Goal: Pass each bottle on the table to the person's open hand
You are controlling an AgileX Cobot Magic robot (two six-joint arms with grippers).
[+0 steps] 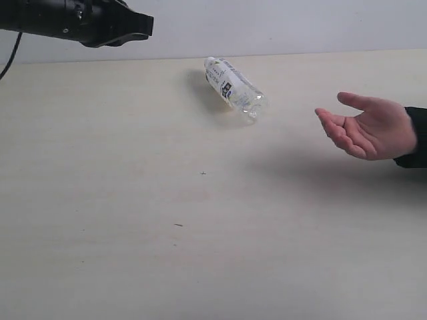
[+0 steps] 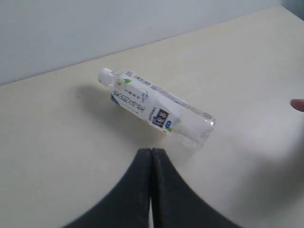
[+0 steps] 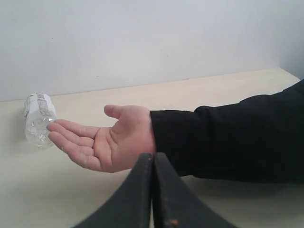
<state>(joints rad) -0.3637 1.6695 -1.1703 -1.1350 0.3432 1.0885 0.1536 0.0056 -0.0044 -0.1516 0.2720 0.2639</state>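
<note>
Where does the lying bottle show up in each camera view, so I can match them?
Exterior view: the bottle lies on its side at the table's far middle, left of the open hand.
Left wrist view: bottle just beyond the shut left gripper, cap away from the hand.
Right wrist view: bottle, base end showing, behind the hand's fingertips.
Shared landmark: the open hand; left wrist catches only a fingertip.

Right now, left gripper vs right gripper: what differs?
The left gripper points at the white-capped bottle, which lies on its side; the right gripper points at the person's open hand. The exterior view shows the left arm but not the right gripper. Shared: both grippers are black, shut and empty.
</note>
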